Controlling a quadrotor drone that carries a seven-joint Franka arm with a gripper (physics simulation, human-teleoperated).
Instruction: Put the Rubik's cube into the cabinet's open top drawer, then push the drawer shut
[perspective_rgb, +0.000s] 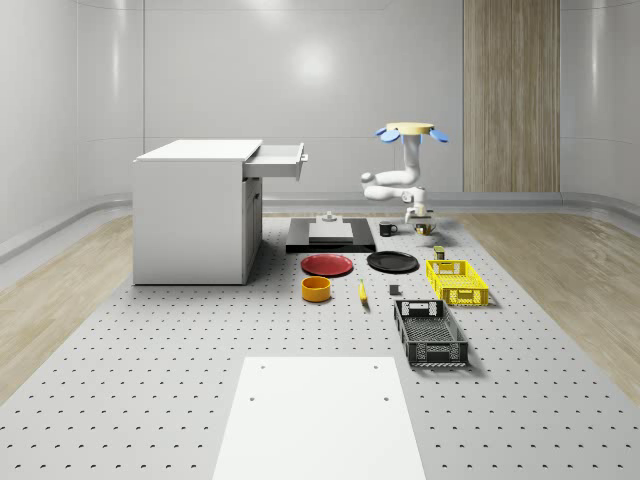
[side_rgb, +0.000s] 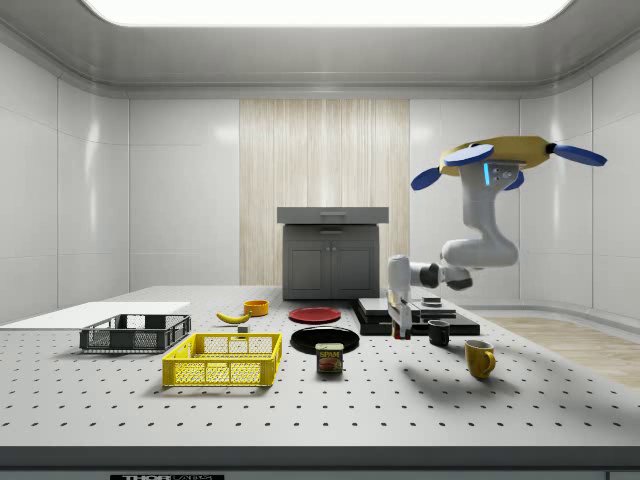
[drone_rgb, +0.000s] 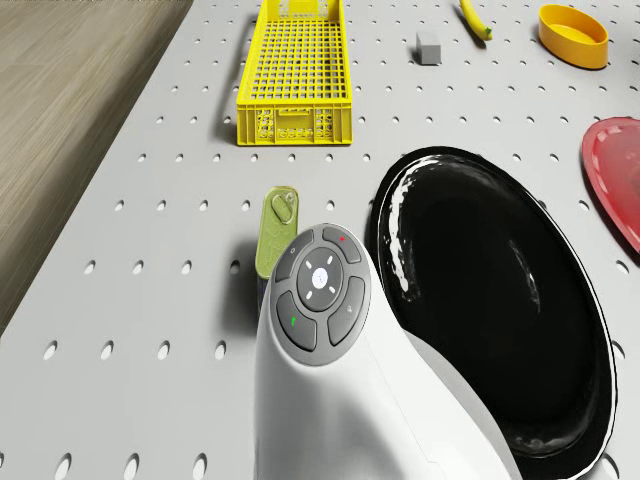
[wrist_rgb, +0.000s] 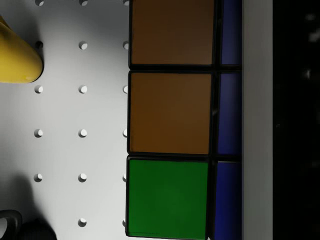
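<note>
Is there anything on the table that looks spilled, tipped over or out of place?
Nothing stands out. The yellow crate, black crate, red plate, black plate and orange bowl sit flat, unspilled. The cabinet top drawer is open, as the task expects.

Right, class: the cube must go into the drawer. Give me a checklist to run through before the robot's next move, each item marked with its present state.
1. Top drawer open: ok.
2. Rubik's cube close before the wrist camera: ok.
3. Gripper low by the table: ok.
4. Cube held: cannot tell.
5. Drone hovering, well away from the cabinet: ok.
6. Yellow mug apart from the cube: ok.
</note>
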